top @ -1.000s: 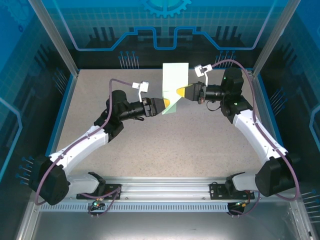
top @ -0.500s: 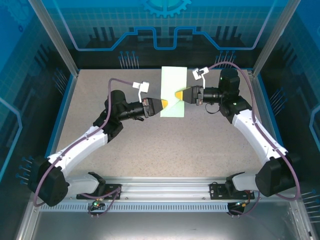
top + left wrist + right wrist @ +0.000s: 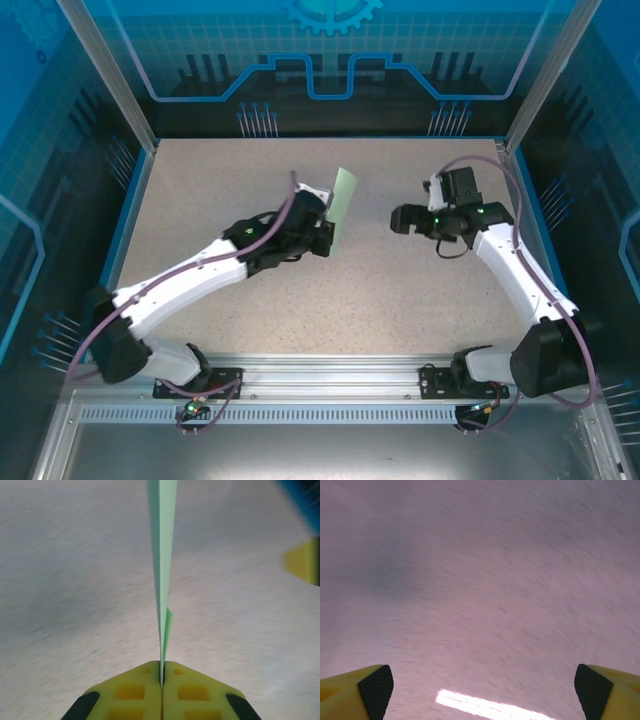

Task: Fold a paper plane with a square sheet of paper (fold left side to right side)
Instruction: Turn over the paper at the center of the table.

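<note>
Paper [image 3: 162, 555] doubled over, clamped edge-on in left hand [image 3: 162, 666] — upright over the table [image 3: 200, 190], just left of centre. Right hand [image 3: 402, 218] spread wide, empty, well apart to the right. Probably mid-fold — next, laying flat and pressing the crease.

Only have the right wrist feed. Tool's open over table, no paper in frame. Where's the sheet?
Observer: The left tool is shut on the sheet of paper, pinching one edge of it between its pads.
Operator: Lying flat?
Observer: No. It's held on edge, so from above it reads as a narrow, slightly tilted strip sticking out past the left tool.
Operator: How does my tool sit relative to it?
Observer: The right tool is to the right of the paper and not touching it. Bare table shows between them in the top view.
</note>
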